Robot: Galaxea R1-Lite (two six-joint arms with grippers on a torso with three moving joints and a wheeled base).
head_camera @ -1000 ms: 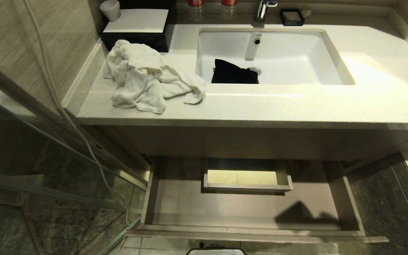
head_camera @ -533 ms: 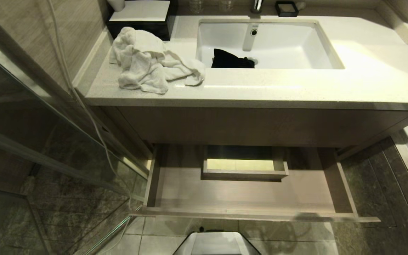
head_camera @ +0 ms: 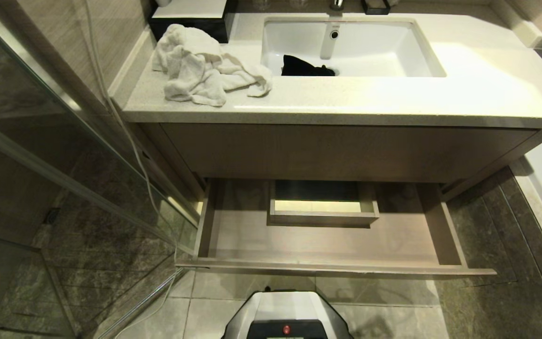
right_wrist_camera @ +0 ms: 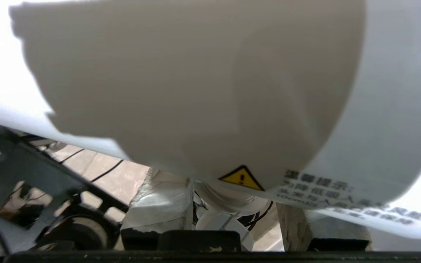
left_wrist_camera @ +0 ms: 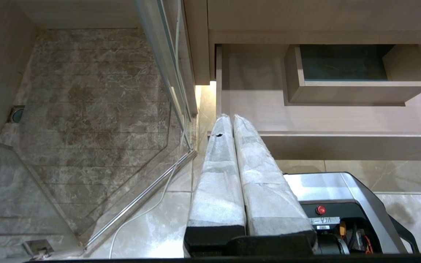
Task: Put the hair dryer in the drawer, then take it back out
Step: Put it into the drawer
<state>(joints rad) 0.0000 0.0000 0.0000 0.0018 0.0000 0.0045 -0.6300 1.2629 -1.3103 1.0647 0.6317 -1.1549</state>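
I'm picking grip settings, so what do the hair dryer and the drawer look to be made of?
Hair dryer: apparently smooth, matte white plastic, with a printed warning label. Drawer: seemingly light-brown wood-grain board, possibly laminate; flat, low sheen, straight grain lines.

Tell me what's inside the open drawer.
The drawer holds only its boxed cut-out at mid-back; the floor in view is bare. Its rear strip is hidden under the vanity.
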